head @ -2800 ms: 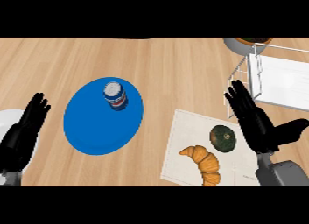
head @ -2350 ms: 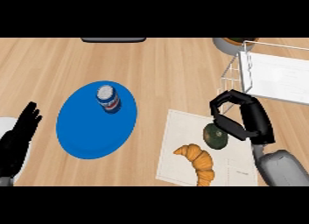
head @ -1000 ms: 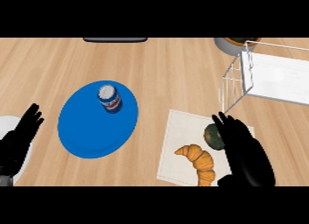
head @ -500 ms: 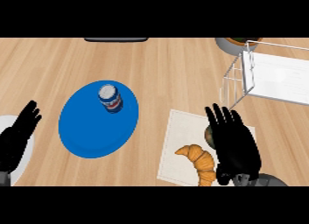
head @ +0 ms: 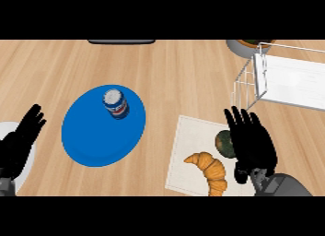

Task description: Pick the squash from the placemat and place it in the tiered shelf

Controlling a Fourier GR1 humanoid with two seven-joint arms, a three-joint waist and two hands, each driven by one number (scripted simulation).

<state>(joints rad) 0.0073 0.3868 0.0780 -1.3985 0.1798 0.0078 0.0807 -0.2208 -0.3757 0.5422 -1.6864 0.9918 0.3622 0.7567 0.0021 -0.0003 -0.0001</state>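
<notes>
The squash [head: 224,142] is lying on the placemat [head: 192,152], beside a croissant [head: 210,170] at the mat's near side. The right hand [head: 251,143] is hovering over it with fingers straight, holding nothing. The tiered shelf [head: 287,83] is standing beyond the placemat. The left hand [head: 16,146] is resting open, far left of the placemat.

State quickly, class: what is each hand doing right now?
Left hand: open, holding nothing.
Right hand: open, fingers straight over the squash, holding nothing.
</notes>
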